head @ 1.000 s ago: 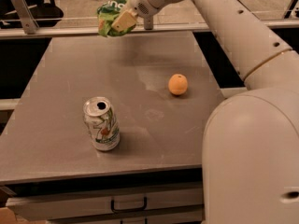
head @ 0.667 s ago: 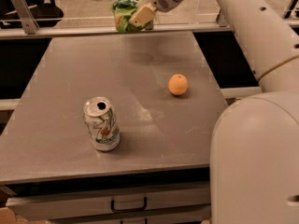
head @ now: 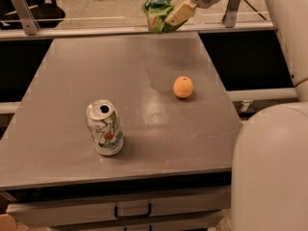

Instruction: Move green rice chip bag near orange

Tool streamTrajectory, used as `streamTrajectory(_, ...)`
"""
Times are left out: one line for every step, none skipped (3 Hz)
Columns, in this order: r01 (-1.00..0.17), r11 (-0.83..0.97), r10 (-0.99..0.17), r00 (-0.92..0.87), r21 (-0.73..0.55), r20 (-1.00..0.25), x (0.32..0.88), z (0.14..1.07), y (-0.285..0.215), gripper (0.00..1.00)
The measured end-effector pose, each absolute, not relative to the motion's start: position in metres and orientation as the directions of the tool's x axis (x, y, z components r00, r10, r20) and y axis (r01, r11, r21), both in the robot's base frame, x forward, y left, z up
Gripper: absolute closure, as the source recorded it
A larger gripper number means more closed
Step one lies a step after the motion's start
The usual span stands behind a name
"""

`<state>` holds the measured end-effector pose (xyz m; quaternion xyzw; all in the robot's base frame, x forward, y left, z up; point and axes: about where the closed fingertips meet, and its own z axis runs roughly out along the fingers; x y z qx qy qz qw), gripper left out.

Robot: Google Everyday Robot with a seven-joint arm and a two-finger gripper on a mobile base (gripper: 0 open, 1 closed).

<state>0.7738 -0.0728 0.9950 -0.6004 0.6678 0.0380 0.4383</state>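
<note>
**A:** Where was the gripper?

**B:** The gripper (head: 172, 18) hung above the far edge of the counter (head: 72, 71), right of centre. Its fingers (head: 182, 11) were clamped on the green rice chip bag (head: 157, 9), which was held clear of the surface.

**A:** And the orange?

**B:** The orange (head: 183, 86) sat on the counter, right of the middle. It was in front of the bag and well apart from it.

**A:** Anything else?

**B:** A can (head: 104, 127) stood upright on the counter, left of the orange and closer to the front edge. A drawer (head: 132, 210) lay below that edge.
</note>
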Motion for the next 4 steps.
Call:
streamTrajectory(-0.865,0.251,-0.792,0.076,-0.436,-0.606,0.761,0.972,-0.116,1.0)
streamTrajectory(-0.895,0.224,-0.811,0.048,-0.385,-0.584,0.746,0.951,-0.15,1.0)
streamTrajectory(-0.928,0.187,-0.829,0.026,-0.322,-0.559,0.727,0.93,-0.177,1.0)
streamTrajectory(-0.954,0.148,-0.848,0.013,-0.261,-0.53,0.71,0.913,-0.193,1.0)
